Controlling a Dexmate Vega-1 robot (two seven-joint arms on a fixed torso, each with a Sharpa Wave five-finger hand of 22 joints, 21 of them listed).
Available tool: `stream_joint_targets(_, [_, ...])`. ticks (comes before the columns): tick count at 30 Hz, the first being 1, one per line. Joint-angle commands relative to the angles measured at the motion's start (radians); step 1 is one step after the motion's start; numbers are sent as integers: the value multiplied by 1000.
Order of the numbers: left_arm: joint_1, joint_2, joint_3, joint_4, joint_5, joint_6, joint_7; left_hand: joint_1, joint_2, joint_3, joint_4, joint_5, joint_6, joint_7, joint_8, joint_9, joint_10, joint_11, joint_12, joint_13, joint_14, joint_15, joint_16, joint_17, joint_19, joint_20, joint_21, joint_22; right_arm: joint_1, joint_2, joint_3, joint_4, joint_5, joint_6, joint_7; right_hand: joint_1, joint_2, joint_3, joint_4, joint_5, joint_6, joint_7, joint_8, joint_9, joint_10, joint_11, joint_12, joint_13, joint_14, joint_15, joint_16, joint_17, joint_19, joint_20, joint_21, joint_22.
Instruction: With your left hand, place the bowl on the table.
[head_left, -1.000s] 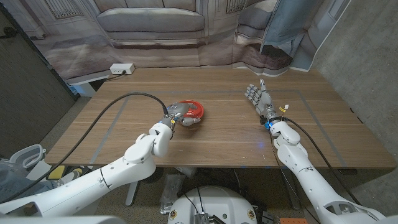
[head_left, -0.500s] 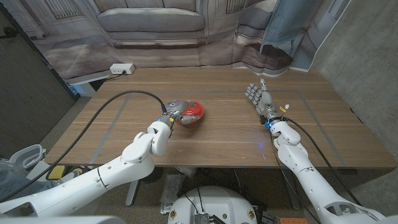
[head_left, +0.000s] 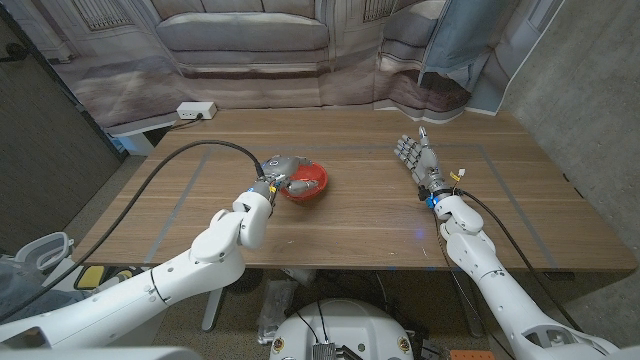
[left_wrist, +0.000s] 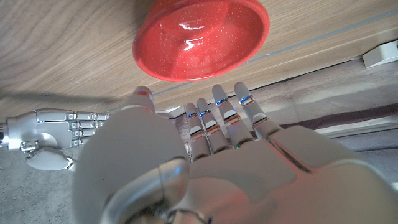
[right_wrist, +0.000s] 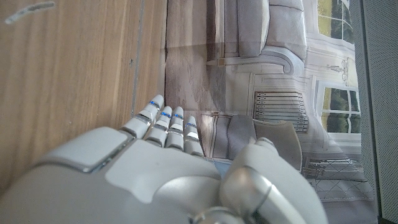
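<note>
The bowl (head_left: 304, 182) is glossy red with a fine glitter speckle, sitting on a brown wood-grain bench (head_left: 360, 215). The left hand (head_left: 281, 171) beside the bowl is silver-grey, as is the right hand (head_left: 417, 158); blue bands mark its fingers (right_wrist: 163, 118).

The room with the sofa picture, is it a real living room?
Probably not: it looks like a robot test room. The sofa is printed on a hanging backdrop, a bare brown wooden table stands before it, and a white power strip lies at the table's far corner.
</note>
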Motion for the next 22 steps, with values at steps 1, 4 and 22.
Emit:
stream_joint_targets(1, [8,7,-9,-27,24,18,-4,-4,2,-4,0,7,2,-2,-8,3,-13,1,0,-2,-18,-31,-5,-2,-10,5,-9,3,-5,0,0,-6,4,-1,-3,3,13,-7,-4,-6,10,-4,2,3,8,2,-1,3,14,0,3,5,8,-27,0,2])
stream_joint_targets(4, [10,8,-12,-31,27,18,-3,-5,2,-6,1,7,1,-1,-9,3,-17,-1,0,-4,-27,-31,-8,-5,-12,7,-10,3,-4,-1,-1,-5,1,3,-2,3,13,-7,-4,-6,11,-3,3,3,9,0,0,3,14,1,3,5,9,-27,0,3])
stream_joint_targets(22, [23,4,-28,-43,31,21,1,-21,6,-18,8,11,-17,-14,-24,6,-77,11,-5,-31,-116,-21,-21,-42,-101,58,-62,-4,-10,-7,-3,-14,3,-2,-6,3,14,-9,-5,-6,15,-3,3,3,13,3,0,3,16,0,2,5,11,-27,-3,3])
